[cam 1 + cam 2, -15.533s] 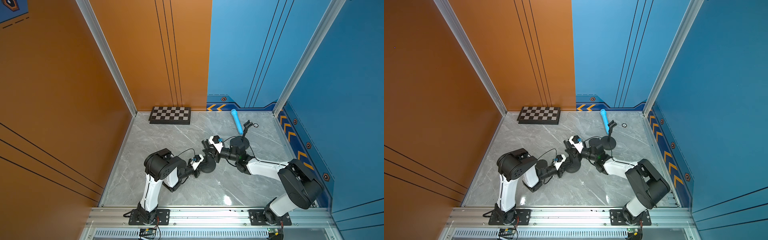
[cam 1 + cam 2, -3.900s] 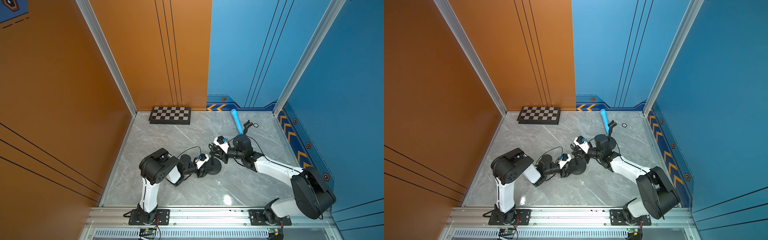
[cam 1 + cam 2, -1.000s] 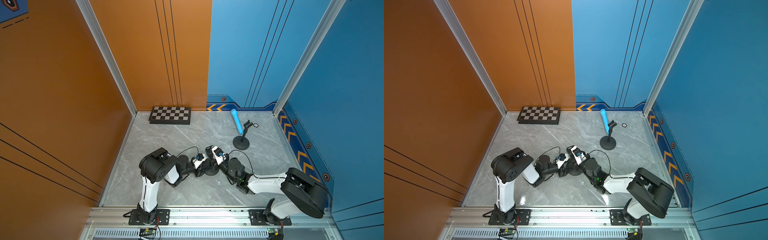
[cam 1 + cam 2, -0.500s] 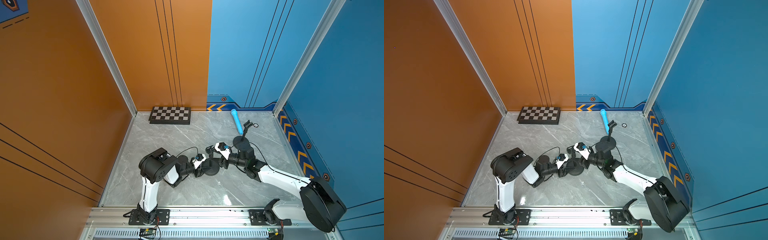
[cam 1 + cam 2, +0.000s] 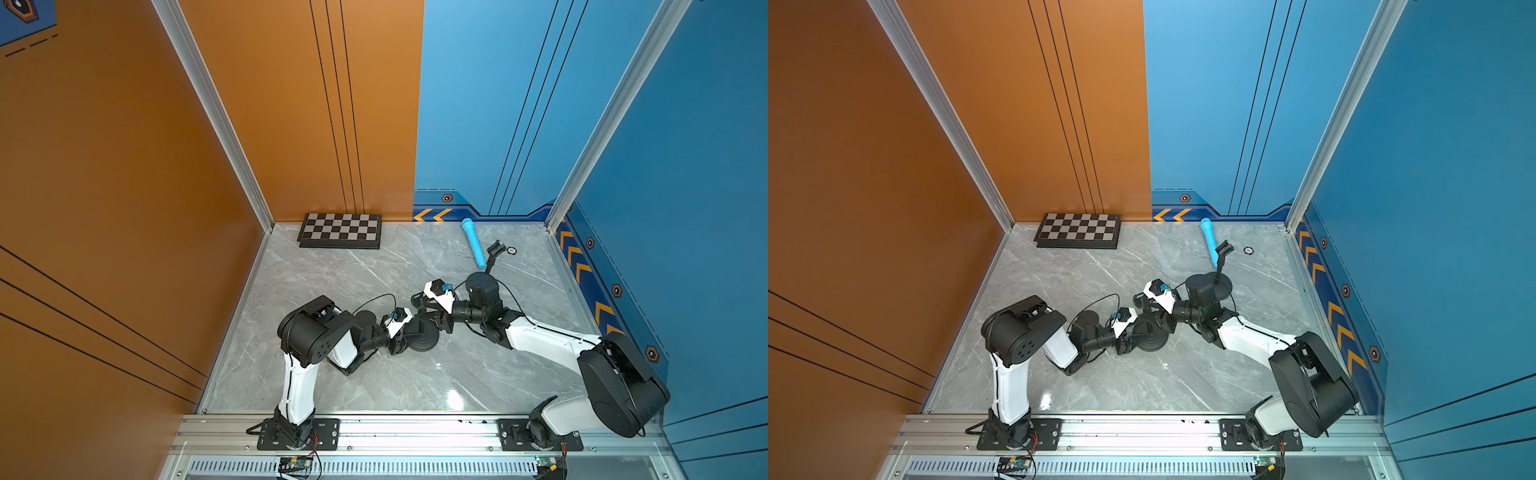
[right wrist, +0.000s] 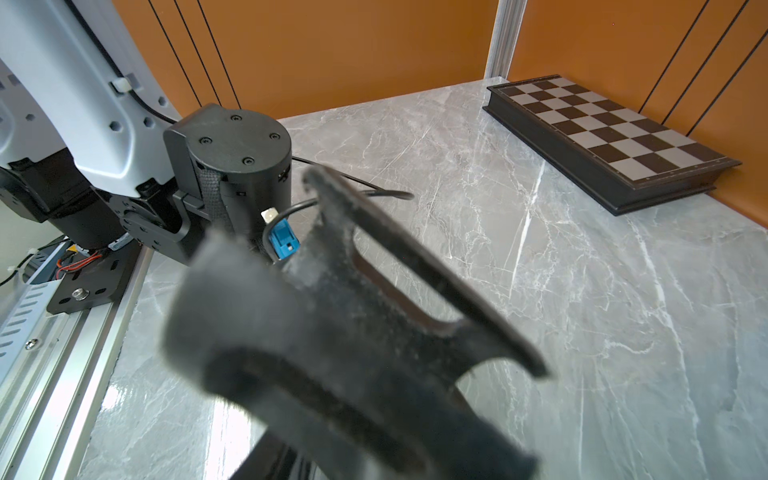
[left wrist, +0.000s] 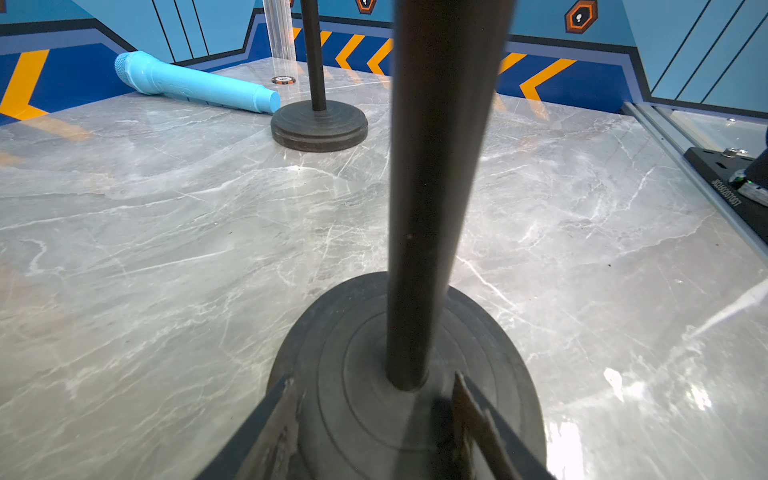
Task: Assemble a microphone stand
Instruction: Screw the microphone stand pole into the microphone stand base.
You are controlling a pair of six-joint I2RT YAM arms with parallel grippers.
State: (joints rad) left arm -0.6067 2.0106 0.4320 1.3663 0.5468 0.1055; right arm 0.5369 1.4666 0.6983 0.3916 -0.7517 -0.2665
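On the marble tabletop (image 5: 374,282), the left gripper (image 7: 374,380) straddled the stand base (image 7: 324,353), and the right gripper (image 5: 419,305) met the microphone clip (image 6: 332,332). I couldn't tell whether either one had a grip. Lettering on the mounting plate (image 7: 727,183) was illegible.

Bare floor (image 5: 419,249) between chessboard (image 5: 340,230) and microphone (image 5: 473,243).
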